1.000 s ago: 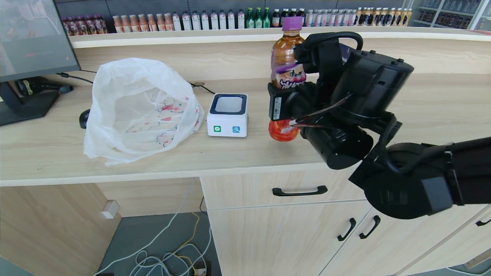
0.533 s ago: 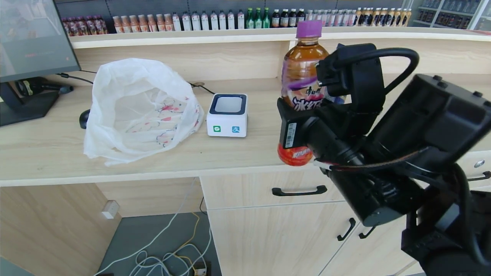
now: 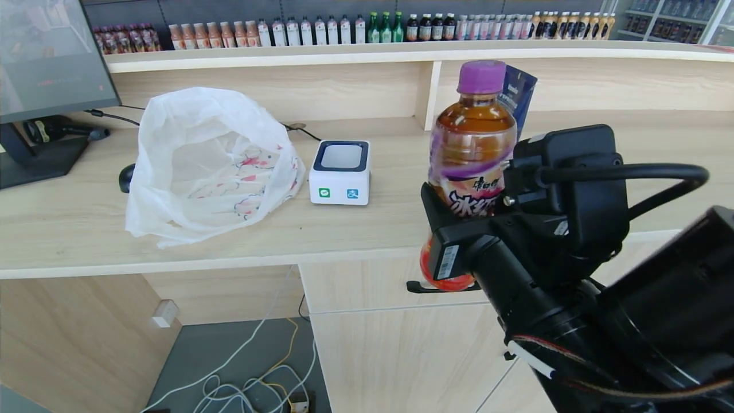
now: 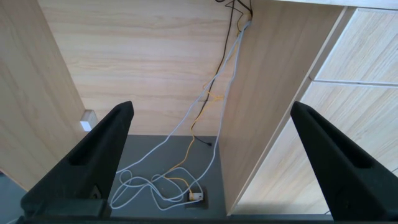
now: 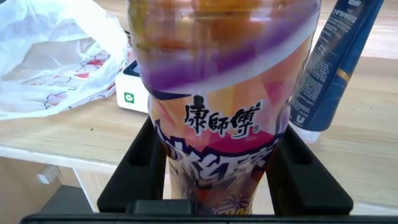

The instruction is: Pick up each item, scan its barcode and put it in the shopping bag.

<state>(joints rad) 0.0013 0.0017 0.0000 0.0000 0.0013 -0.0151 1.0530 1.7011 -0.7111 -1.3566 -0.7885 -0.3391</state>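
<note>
We've got a light wooden counter (image 3: 86,229) here: crumpled white plastic shopping bag (image 3: 206,166) just beside a small white cube scanner (image 3: 340,172), black monitor stand (image 3: 40,160) at the left end, tall blue packet (image 3: 519,97) standing further right.

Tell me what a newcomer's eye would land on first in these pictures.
The purple-capped tea bottle dominates. It is held upright in the right gripper, on the right side of the head view. Farther left on the wooden counter, the white scanner box sits beside the open white shopping bag.
</note>
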